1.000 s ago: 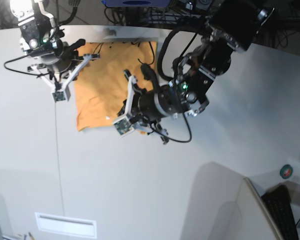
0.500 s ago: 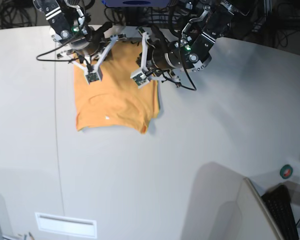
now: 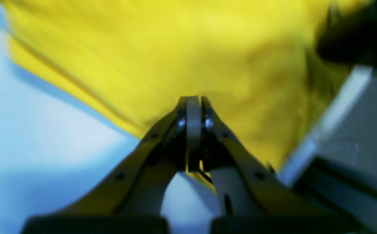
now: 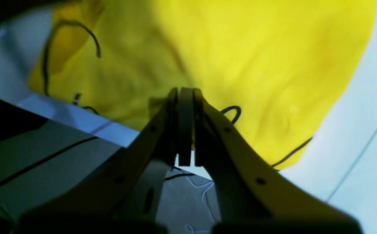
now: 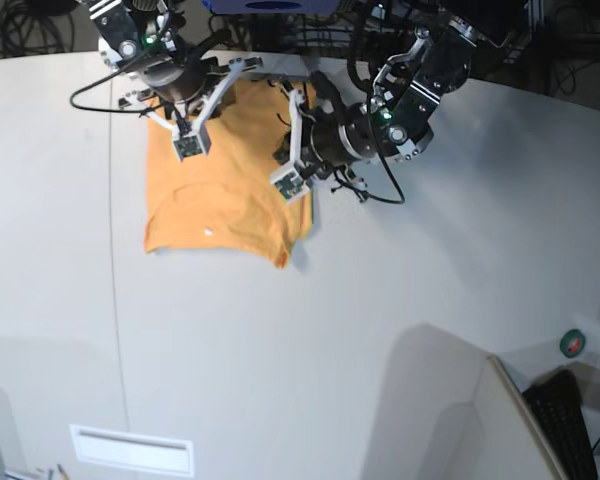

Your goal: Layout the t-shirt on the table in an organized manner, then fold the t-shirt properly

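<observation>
Only the base view shows the whole soft, creased shirt (image 5: 225,190) on the smooth table (image 5: 400,330); wrist views show both grippers (image 3: 193,100) (image 4: 185,92) shut near its far edge.

Left tool (image 5: 302,100) moved down-table since half-second ago; t-shirt (image 5: 220,190) hem dragged slightly toward left edge.

T-shirt (image 5: 220,190) lies on counter (image 5: 330,330) toward far edge. Right pincer (image 5: 242,68) at its far-left part, left pincer (image 5: 298,100) at far-right.
</observation>
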You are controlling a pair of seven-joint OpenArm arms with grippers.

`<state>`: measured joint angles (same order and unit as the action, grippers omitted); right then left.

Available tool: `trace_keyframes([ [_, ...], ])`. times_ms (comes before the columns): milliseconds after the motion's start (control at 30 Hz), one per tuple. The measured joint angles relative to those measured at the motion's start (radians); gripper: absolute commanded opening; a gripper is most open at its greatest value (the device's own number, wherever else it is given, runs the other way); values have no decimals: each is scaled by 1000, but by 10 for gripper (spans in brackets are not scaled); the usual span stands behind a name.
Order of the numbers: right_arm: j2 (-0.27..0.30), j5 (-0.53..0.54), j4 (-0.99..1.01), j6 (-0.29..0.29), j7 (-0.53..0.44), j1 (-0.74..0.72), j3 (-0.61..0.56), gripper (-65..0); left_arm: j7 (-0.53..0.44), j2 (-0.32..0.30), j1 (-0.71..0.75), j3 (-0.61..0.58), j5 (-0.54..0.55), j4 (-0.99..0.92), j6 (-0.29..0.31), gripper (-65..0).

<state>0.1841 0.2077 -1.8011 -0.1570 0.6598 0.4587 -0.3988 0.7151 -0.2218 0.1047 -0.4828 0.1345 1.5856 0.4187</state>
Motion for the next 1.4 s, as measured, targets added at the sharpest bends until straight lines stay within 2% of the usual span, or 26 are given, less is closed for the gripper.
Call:
trace_keyframes([
  [100, 27, 11, -20, 3, 2, 6, 27, -650, -3, -9, 22, 3, 4, 69, 0, -650],
  [200, 54, -3, -53, -2, 3, 36, 105, -650, 3, -42, 92, 14, 6, 140, 1, -650],
  [333, 90, 1, -153, 0, -3, 137, 212, -650, 5, -56, 249, 190, -2, 276, 0, -650],
  [467, 134, -6, -180, -7, 1, 270, 277, -650, -10, -129, 396, 328, -4, 370, -1, -650],
  [600, 129, 7, -180, 2, -4, 391, 287, -650, 2, -178, 550, 386, -7, 367, 0, -650],
  [800, 132, 2, -158, 8, -3, 576, 281, -650, -9, -180, 727, 393, -2, 359, 0, -650],
  [867, 136, -4, -96, 7, -11, 584, 234, -650, -14, -180, 757, 383, 0, 319, 1, -650],
  [900, 154, -1, -58, 44, -15, 578, 198, -650, -15, -177, 760, 383, 0, 286, 1, -650],
  [933, 179, 10, -16, 124, -19, 565, 156, -650, -23, -173, 759, 383, -1, 243, 1, -650],
  [967, 192, 13, 29, 171, -10, 541, 118, -650, -52, -170, 757, 383, -6, 193, 0, -650],
  [1067, 177, 12, 193, 306, -15, 435, 81, -650, -235, -160, 744, 384, -4, 23, 0, -650],
  [1200, 140, 5, 415, 422, -29, 294, 82, -650, -502, -143, 664, 323, 0, -311, 1, -650],
  [1300, 116, -6, 597, 500, -33, 196, 85, -650, -642, -113, 554, 257, -2, -607, -1, -650],
  [1367, 97, 8, 755, 574, -138, 127, 85, -650, -798, -61, 460, 220, 9, -857, -12, -650],
  [1400, 86, 14, 846, 588, -201, 91, 85, -650, -852, -25, 405, 207, 5, -986, -11, -650],
])
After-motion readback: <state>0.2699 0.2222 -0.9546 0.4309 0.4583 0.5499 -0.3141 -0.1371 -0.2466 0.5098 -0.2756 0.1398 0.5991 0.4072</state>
